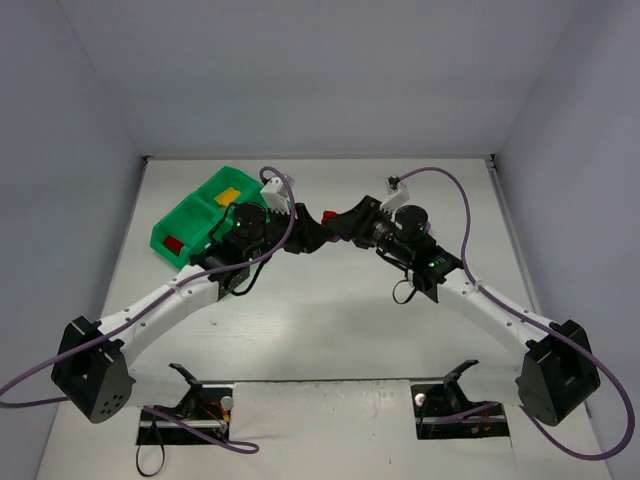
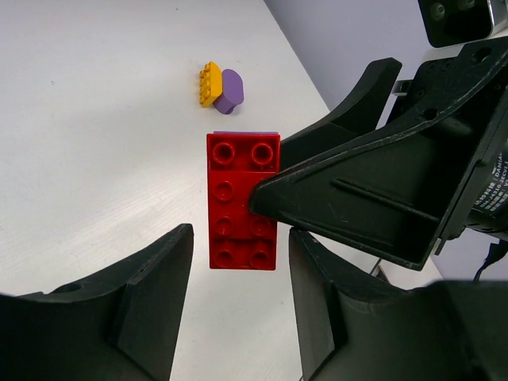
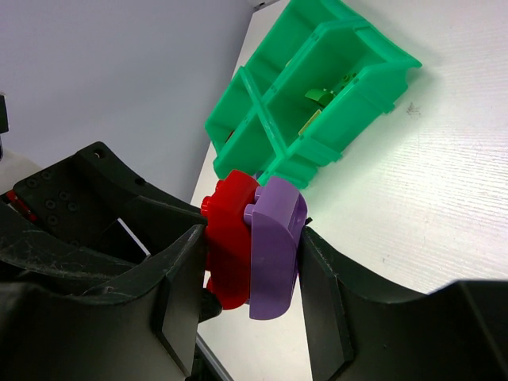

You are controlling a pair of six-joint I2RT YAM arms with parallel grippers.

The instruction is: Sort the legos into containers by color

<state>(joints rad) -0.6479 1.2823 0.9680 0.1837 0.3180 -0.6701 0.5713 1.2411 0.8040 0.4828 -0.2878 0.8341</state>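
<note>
My right gripper [image 3: 252, 254] is shut on two joined legos held above the table: a red brick [image 3: 230, 238] and a purple rounded piece [image 3: 274, 246]. From overhead the red brick [image 1: 328, 217] hangs between the two arms. My left gripper [image 2: 240, 254] is open, and the near end of the red brick [image 2: 243, 202] sits between its fingertips with a gap on each side. The right gripper's black finger [image 2: 357, 198] presses on the brick's studded face. The green tray of containers [image 1: 190, 215] stands at the back left, with a yellow lego [image 1: 228, 197] and a red lego [image 1: 174, 245] in separate compartments.
A yellow lego [image 2: 210, 83] and a purple lego [image 2: 230, 90] lie touching on the white table beyond the held brick. The tray wall [image 3: 270, 135] is just behind the grip, with lime pieces [image 3: 321, 95] in one compartment. Grey walls enclose the table.
</note>
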